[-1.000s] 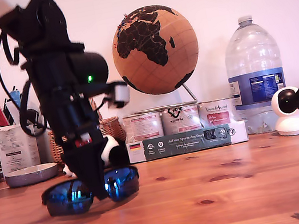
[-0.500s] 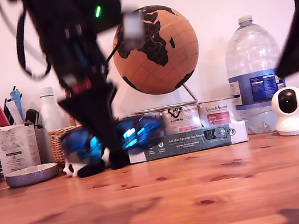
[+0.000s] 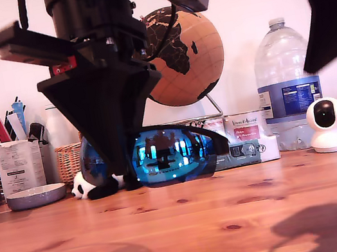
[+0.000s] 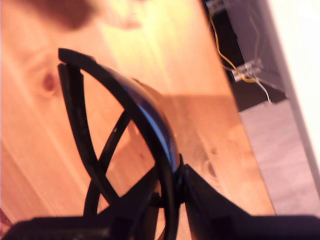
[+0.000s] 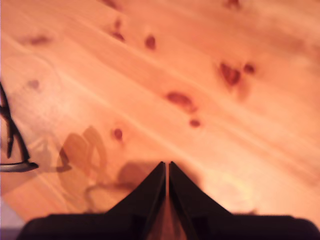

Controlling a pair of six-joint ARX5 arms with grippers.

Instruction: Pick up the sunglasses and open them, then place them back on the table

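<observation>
A low exterior camera is facing across the orange-brown pine table (image 3: pixel 250 216); both wrist cameras are looking down on it (image 4: pixel 45 150) (image 5: pixel 210 125).

The sunglasses (image 3: pixel 172 154), black-framed with blue mirrored lenses, hang lifted clear of the desk (image 3: pixel 237 218), arms folded and crossed, left of centre in the exterior view. The desk is knotty orange-brown pine.

A cork globe (image 3: pixel 185 54) is standing at the far middle, above three tins (image 3: pixel 234 129) on a box. A water bottle (image 3: pixel 287 82) and white camera (image 3: pixel 327 125) are sitting at the exterior view's right; a bowl (image 3: pixel 36 196) and wicker basket (image 3: pixel 70 161) are resting at its left.
</observation>
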